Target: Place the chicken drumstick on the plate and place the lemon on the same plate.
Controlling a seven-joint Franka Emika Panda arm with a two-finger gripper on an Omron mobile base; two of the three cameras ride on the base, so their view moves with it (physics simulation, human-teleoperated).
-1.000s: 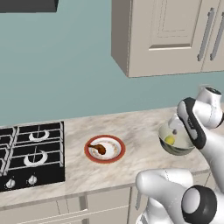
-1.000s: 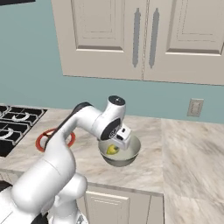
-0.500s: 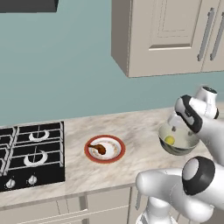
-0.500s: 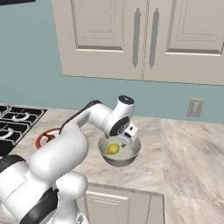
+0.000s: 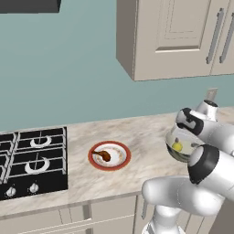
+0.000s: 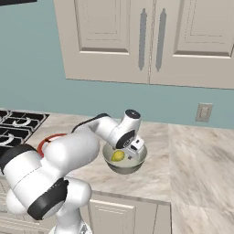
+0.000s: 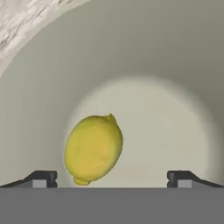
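While bent down into the bowl point(image 6: 124, 165), gripper point(image 7: 111, 178) wide above lemon point(image 7: 93, 148).

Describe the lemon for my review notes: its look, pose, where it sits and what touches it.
The lemon is a small yellow-green oval with a smooth skin and a little nub at each end. It lies on its side on the floor of a grey bowl, which stands on the marble counter to the right of the plate. The gripper hangs just above it inside the bowl, jaws wide open and clear of it; only the bowl touches the lemon.
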